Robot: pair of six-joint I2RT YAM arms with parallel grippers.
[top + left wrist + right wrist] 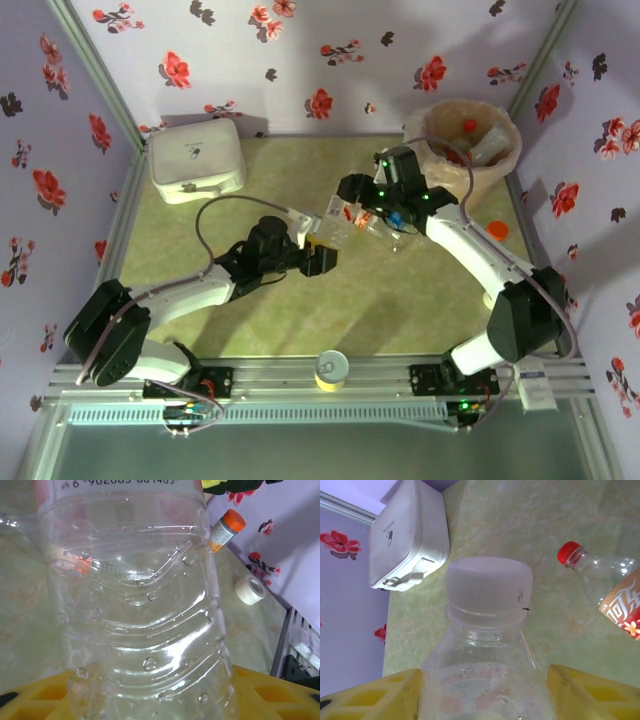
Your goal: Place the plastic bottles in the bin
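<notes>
We list the surface (pixel 400 300), pale green, across the middle of the top view.

Item one: ribbed clear bottle (pixel 140 620), filling the centre of the left wrist view. Its lower body sits between the left fingers (pixel 270 695), which are closed on it. A barcode label shows at the frame's top edge.

Item two: white-capped bottle (pixel 487 645), centre of the right wrist view, cap toward the top. The right fingers (pixel 590 695) stand one at each side against its shoulders. We cannot tell whether they grip it or merely flank it.

Item three: red-capped bottle (pixel 605 585), red label, lying on the surface at the right of that view.

Item four: the bin (pixel 500 165), upper right of the top view, with a further bottle (pixel 488 150) inside.

We also note:
- a white box (pixel 196 160) at upper left
- an orange-capped vial (pixel 226 530) and a tape roll (pixel 250 589) at the right of the left wrist view
- a yellow-rimmed tin (pixel 332 368) at bottom centre
</notes>
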